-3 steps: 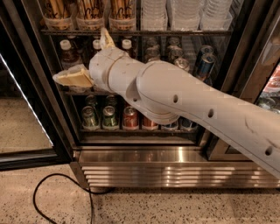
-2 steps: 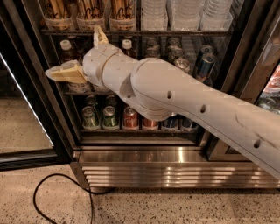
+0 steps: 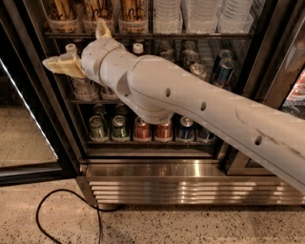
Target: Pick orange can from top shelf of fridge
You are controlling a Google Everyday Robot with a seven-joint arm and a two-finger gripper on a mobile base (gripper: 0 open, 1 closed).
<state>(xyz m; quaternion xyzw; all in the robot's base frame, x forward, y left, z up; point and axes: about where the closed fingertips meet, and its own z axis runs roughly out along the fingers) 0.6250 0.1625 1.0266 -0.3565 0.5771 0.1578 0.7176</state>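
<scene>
The fridge (image 3: 190, 183) stands in front of me with its ribbed steel base panel at the bottom. The top shelf (image 3: 200, 35) is the dark wire rack across its upper part; it carries clear cups of tan sticks (image 3: 97, 12) and stacks of clear containers (image 3: 167, 14). I cannot see the orange can; my arm covers much of the left and middle racks. My gripper (image 3: 80, 46) is open, one finger pointing left and one pointing up. It is at the fridge's upper left, level with the top shelf.
White-capped bottles (image 3: 138, 48) and blue cans (image 3: 222, 69) stand on the middle rack. Silver-green cans (image 3: 98, 128), red cans (image 3: 142, 129) and blue cans (image 3: 185, 128) stand on the lowest rack. The open glass door (image 3: 28, 119) is at the left. A black cable (image 3: 66, 209) lies on the floor.
My gripper has moved up and a little to the left. Its fingers stay spread.
</scene>
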